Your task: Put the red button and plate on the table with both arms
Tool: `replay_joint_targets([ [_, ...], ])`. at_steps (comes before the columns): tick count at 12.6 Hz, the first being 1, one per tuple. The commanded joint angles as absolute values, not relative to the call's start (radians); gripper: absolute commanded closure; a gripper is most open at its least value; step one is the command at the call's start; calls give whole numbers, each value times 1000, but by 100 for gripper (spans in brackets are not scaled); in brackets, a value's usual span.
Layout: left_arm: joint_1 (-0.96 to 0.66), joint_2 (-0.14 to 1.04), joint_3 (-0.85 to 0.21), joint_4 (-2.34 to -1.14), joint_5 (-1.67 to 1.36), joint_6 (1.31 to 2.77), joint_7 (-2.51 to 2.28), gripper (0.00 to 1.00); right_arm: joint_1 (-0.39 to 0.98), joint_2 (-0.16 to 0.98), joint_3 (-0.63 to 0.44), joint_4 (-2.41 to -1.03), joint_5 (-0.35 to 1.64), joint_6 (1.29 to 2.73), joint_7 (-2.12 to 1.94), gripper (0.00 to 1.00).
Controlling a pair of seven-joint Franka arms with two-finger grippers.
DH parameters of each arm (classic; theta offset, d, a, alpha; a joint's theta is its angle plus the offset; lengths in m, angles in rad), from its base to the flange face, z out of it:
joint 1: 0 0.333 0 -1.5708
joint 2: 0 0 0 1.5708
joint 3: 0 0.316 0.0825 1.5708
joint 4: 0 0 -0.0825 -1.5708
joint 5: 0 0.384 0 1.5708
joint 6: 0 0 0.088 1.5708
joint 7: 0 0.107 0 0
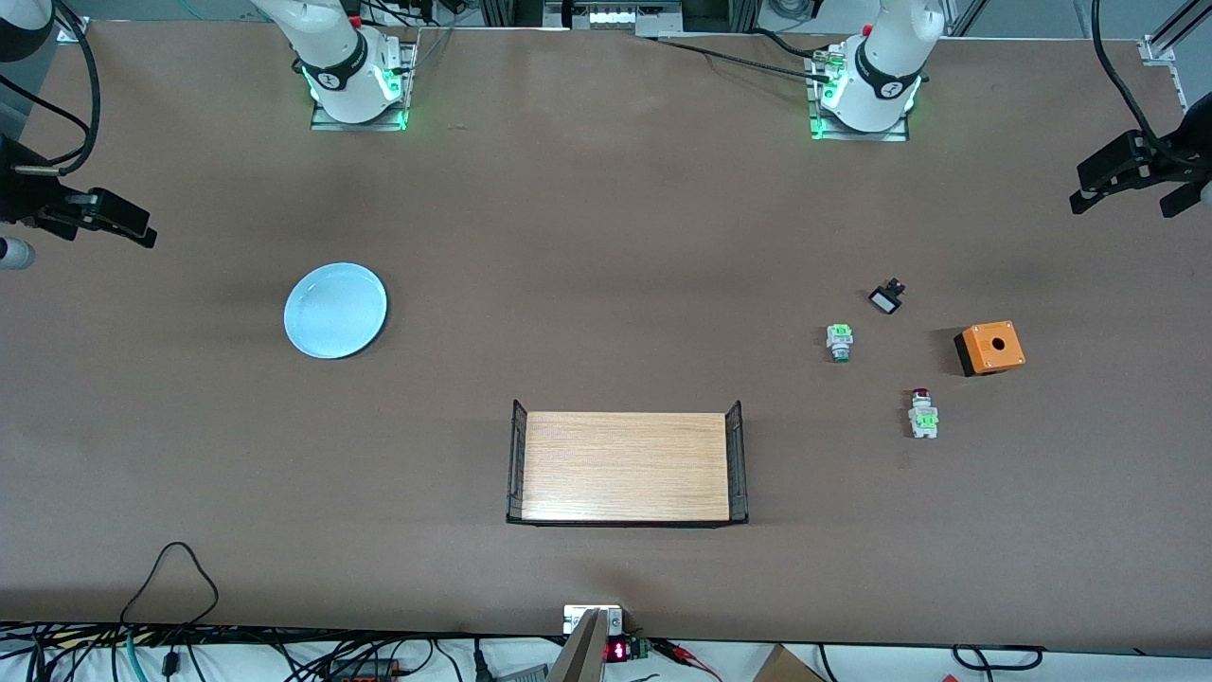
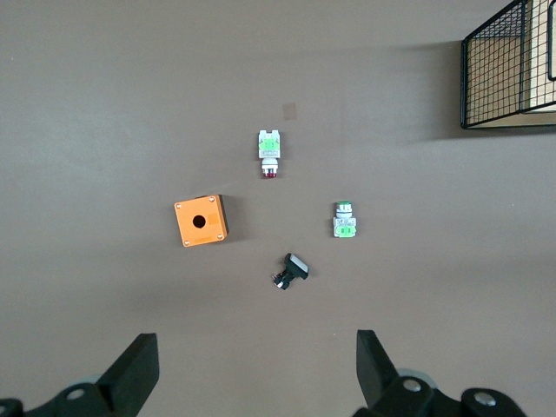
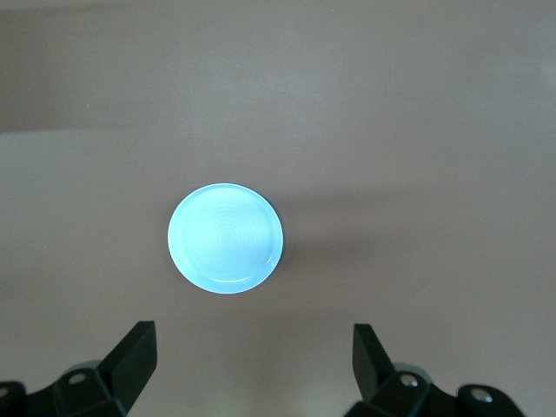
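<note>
The pale blue plate lies on the brown table toward the right arm's end. The red button, with a red cap and a green block, lies on the table toward the left arm's end. My right gripper hangs high over the table beside the plate, open and empty. Beside the small parts, my left gripper also hangs high over the table, open with nothing between its fingers.
A similar switch without a red cap, a small black part and an orange box with a hole lie near the red button. A light-wood tray with black wire ends stands mid-table, nearer to the front camera.
</note>
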State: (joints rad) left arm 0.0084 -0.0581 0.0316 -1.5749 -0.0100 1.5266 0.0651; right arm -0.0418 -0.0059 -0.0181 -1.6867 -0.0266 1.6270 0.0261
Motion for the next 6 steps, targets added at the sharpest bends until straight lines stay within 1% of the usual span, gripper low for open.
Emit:
replay_joint_targets([
  [1, 12, -55, 28, -1554, 2, 1506, 60, 0, -46, -12, -18, -1661, -34, 1609, 18, 0],
  [6, 11, -55, 28, -1554, 3, 1506, 60, 0, -48, -14, -20, -1654, -29, 1588, 5, 0],
])
